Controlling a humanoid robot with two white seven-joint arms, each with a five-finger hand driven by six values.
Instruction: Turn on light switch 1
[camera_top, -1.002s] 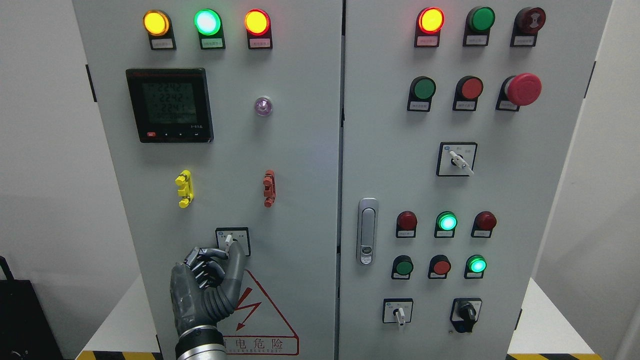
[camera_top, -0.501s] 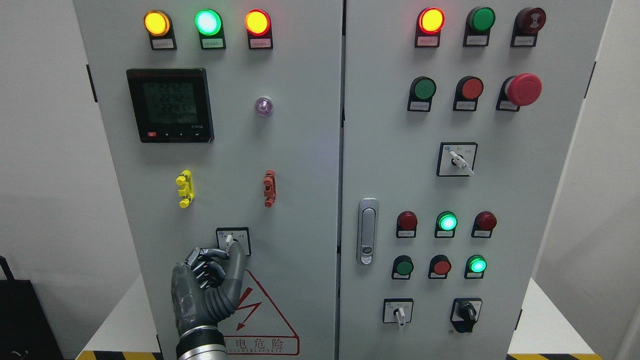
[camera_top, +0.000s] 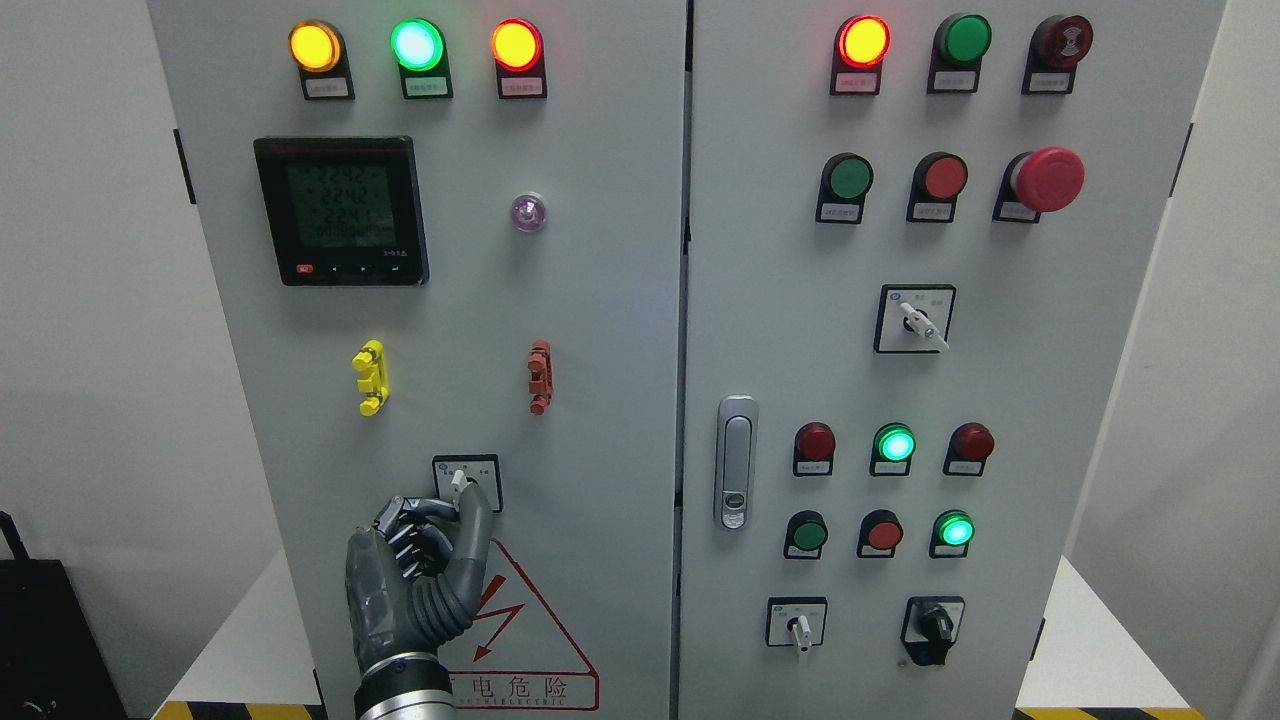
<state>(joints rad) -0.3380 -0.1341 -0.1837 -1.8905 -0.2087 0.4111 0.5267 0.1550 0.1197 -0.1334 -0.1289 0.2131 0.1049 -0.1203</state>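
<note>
The left hand (camera_top: 420, 580) reaches up the cabinet's left door (camera_top: 600, 400), fingers (camera_top: 470, 515) curled, thumb and forefinger pinching the small white lever of the rotary switch (camera_top: 462, 482) low on that door. A firm pinch and slow wrist twist should turn it cleanly.

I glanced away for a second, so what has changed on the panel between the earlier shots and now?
Almost nothing. The left hand has shifted very slightly to the right, its fingers still curled at the small selector switch on the left door. The switch lever looks unturned, and every lamp, the meter and the right door's controls are as before.
</note>
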